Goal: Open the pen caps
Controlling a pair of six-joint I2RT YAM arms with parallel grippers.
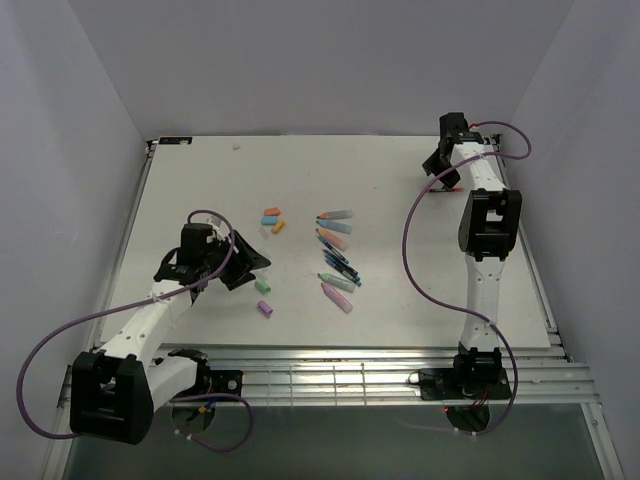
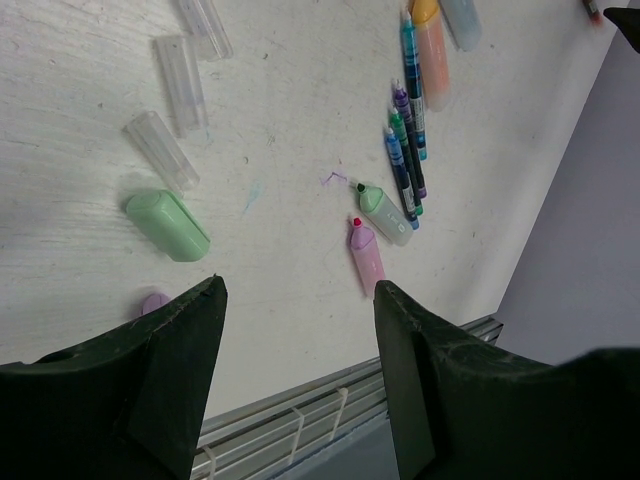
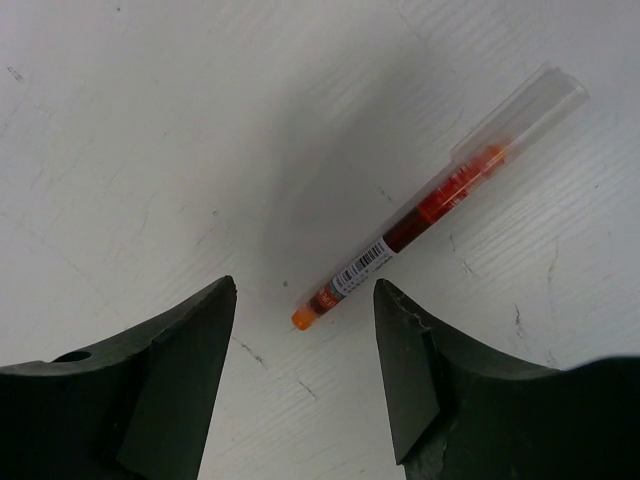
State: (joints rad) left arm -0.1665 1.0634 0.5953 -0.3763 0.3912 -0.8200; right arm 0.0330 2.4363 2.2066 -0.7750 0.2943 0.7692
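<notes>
On the left wrist camera, the left gripper (image 2: 300, 290) hung over the white table (image 2: 300, 120) with its jaws apart and nothing between them. Just ahead of one fingertip lay a stubby pastel green plastic cap (image 2: 168, 226), off its pen. A lilac cap (image 2: 155, 302) sat half hidden behind that same fingertip, and three clear slim caps (image 2: 160, 150) lay further out. An uncapped green highlighter (image 2: 385, 213) and an uncapped pink highlighter (image 2: 366, 258) lay beside a row of thin pens (image 2: 408, 150). I saw the right gripper (image 3: 305, 290) spread and empty above a thin orange-red pen (image 3: 400, 230), which lay flat with its clear plastic cap (image 3: 520, 115) on the far end.
</notes>
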